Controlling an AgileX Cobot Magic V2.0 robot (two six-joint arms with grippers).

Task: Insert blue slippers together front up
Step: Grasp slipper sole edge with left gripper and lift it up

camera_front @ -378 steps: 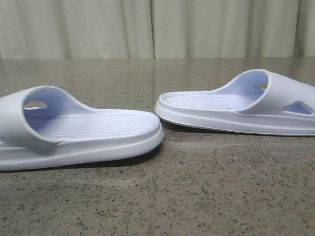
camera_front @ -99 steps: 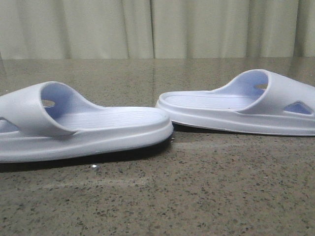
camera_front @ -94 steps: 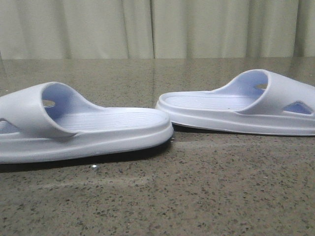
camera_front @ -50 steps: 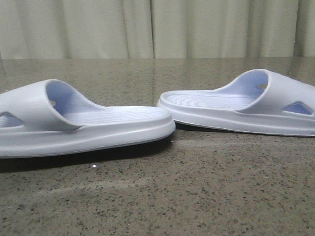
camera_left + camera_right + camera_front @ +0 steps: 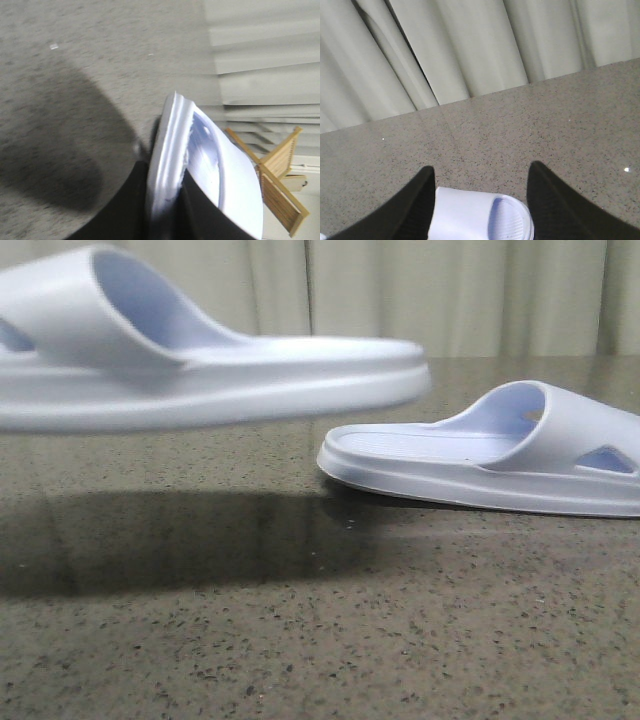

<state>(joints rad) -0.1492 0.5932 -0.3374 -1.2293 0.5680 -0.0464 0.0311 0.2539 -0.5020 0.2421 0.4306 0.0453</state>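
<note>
Two very pale blue-white foam slippers. The left slipper [image 5: 200, 360] hangs in the air above the table at the left of the front view, level, its shadow on the table beneath. In the left wrist view my left gripper [image 5: 162, 200] is shut on this slipper's [image 5: 172, 150] sole edge, dark fingers on both sides. The right slipper [image 5: 480, 455] lies flat on the table at the right. In the right wrist view my right gripper [image 5: 480, 172] is open, its fingers [image 5: 417, 200] standing either side of that slipper [image 5: 475, 215], apart from it.
The speckled stone table [image 5: 320, 640] runs across the front view, with pale curtains [image 5: 400, 290] behind its far edge. A wooden slatted piece [image 5: 280, 175] shows beyond the table in the left wrist view.
The left slipper first slid a little to the right, then rose off the table and now hangs well above it. The right slipper has not moved.
</note>
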